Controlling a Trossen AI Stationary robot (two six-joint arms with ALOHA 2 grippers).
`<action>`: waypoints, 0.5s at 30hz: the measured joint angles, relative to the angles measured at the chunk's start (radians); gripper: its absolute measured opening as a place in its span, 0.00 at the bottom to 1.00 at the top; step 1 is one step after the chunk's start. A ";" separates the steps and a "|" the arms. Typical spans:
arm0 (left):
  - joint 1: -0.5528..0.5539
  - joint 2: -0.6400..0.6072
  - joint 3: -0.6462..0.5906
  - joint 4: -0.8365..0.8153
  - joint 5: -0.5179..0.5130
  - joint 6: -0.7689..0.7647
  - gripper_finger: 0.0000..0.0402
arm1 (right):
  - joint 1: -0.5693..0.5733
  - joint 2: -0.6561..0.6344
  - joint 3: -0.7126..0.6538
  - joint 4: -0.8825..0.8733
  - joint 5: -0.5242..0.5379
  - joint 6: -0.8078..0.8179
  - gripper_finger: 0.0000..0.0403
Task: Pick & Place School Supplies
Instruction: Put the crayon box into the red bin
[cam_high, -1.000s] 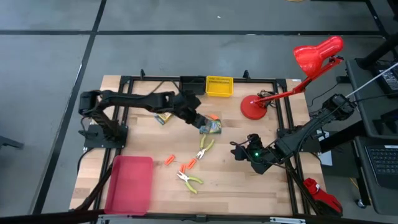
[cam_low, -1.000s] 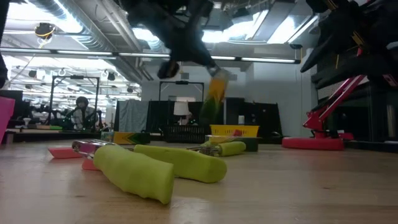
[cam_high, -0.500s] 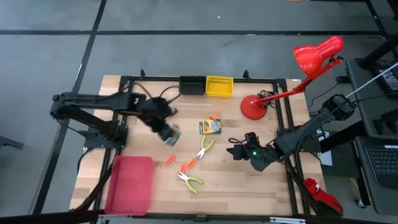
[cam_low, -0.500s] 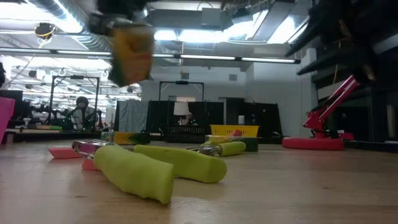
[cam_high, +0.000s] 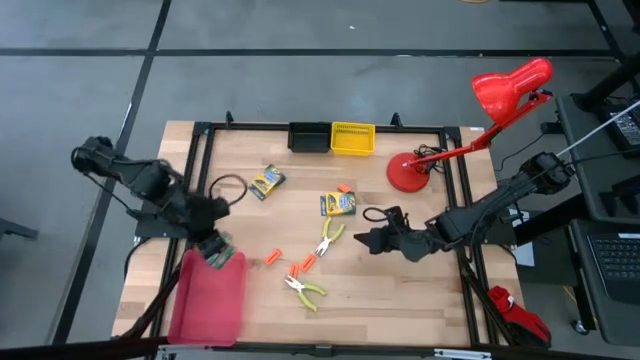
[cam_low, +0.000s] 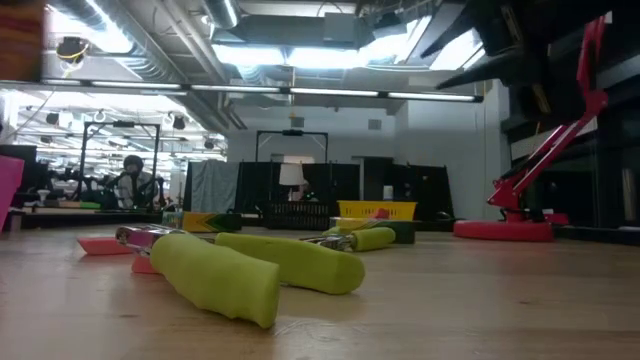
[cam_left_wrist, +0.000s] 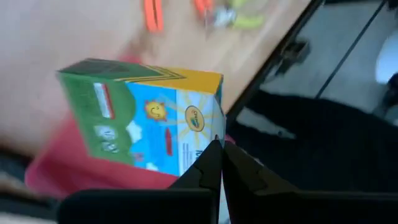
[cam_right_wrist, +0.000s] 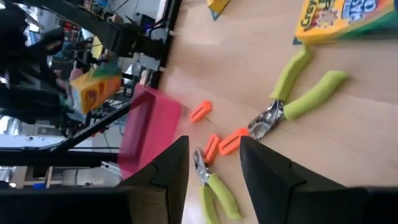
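High view: left hand (cam_high: 214, 249) holds crayon box (cam_high: 219, 251) above red tray (cam_high: 205, 305)

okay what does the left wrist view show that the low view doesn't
Only the left wrist view shows the left gripper, fingers shut on a crayon box held above the red tray. Only the low view shows the black bin and yellow bin at the far edge, the red lamp base, and a person in the room behind. Both share the lime-green-handled tools, large and close in the low view, small and blurred in the wrist view.
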 joint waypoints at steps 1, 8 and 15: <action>-0.037 0.001 0.000 -0.007 0.000 -0.024 0.00 | -0.006 0.000 0.006 0.001 -0.001 -0.012 0.36; -0.255 0.027 0.000 0.006 -0.014 -0.202 0.00 | -0.043 0.000 0.048 -0.001 -0.001 -0.089 0.36; -0.410 0.092 0.000 0.071 -0.126 -0.320 0.00 | -0.059 0.000 0.065 -0.002 0.008 -0.116 0.36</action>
